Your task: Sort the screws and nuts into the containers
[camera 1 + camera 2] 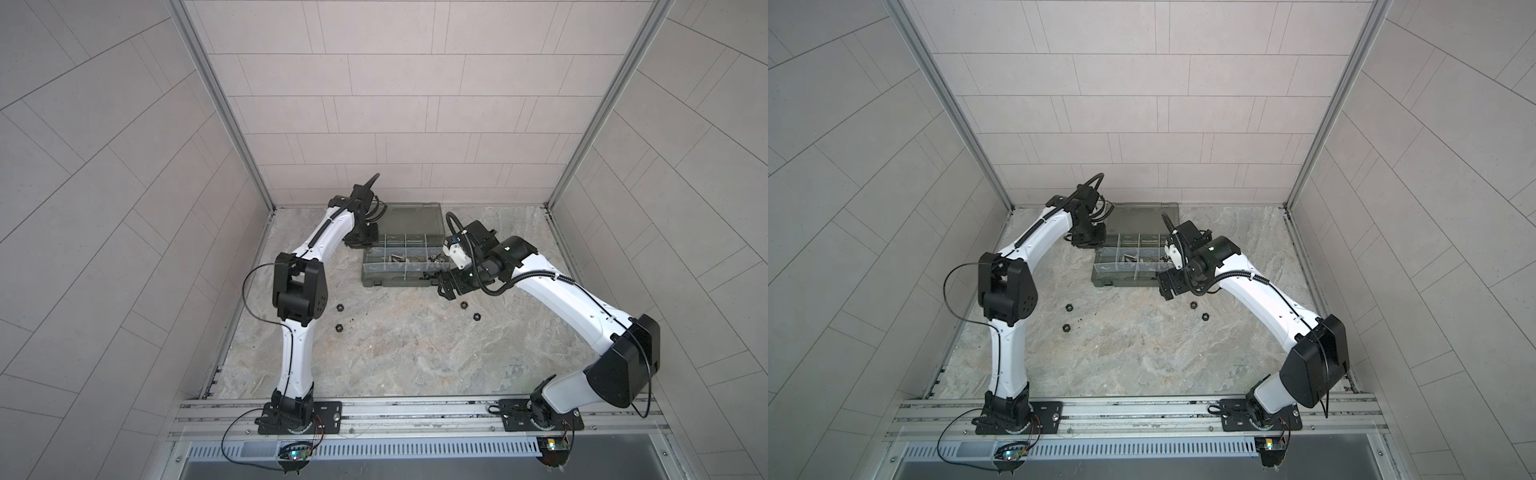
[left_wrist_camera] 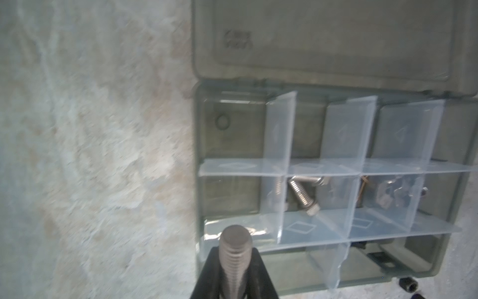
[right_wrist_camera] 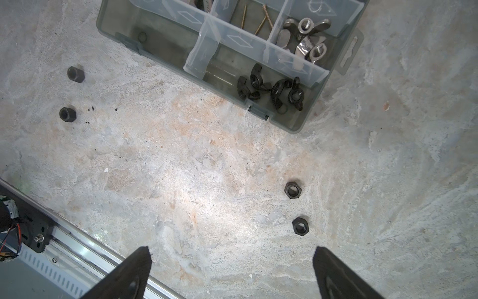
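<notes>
**Nearly sorted: four hex nuts loose**

Left gripper (image 2: 234,261) is pinched on one silver bolt (image 2: 235,242), threaded end outward, at the left end of the case (image 1: 376,272). Right gripper (image 3: 232,259) is spread wide and holds nothing, above the table (image 3: 207,168) by the case's near right corner.

Four hex nuts (image 3: 293,190) lie on the table in front of the case: two toward the left and two toward the right, each pair near but apart.

Inside the case:
- At least two bolts (image 2: 302,198) lie in one middle-row compartment.
- Three thin brass screws (image 3: 261,24) lie in the next.
- Silver wing nuts (image 3: 305,26) are heaped beside those, too piled to count.
- About four black wing nuts (image 3: 279,89) lie in the front right compartment.

Lid (image 1: 411,216) lies open behind.
</notes>
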`<action>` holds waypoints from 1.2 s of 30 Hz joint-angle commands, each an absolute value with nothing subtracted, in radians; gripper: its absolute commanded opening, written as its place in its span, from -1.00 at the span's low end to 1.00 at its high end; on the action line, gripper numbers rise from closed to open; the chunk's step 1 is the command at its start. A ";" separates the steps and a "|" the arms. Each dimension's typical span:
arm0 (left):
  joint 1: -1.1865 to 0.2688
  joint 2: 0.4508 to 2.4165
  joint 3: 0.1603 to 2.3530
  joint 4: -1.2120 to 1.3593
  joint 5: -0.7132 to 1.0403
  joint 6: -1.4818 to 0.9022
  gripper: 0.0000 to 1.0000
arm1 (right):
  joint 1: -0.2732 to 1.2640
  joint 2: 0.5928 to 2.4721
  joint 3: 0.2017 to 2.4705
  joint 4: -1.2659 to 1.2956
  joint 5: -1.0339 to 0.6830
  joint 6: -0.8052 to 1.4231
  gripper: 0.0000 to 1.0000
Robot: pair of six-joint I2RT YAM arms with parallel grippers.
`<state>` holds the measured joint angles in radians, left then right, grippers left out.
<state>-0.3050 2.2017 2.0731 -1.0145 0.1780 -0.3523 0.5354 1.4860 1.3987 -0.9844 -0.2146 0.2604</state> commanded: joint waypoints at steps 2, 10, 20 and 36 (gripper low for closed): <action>-0.357 2.301 2.266 -1.101 0.226 -0.395 -0.69 | 0.528 1.434 1.385 -0.999 -0.182 0.264 0.99; -0.402 2.365 2.332 -1.094 0.257 -0.417 -0.67 | 0.511 1.398 1.336 -0.937 -0.142 0.270 0.98; -0.411 2.358 2.248 -1.065 0.262 -0.410 -0.67 | 0.497 1.491 1.418 -0.856 -0.197 0.278 0.99; -0.407 2.409 2.259 -1.060 0.273 -0.380 -0.44 | 0.491 1.594 1.535 -0.882 -0.224 0.262 0.98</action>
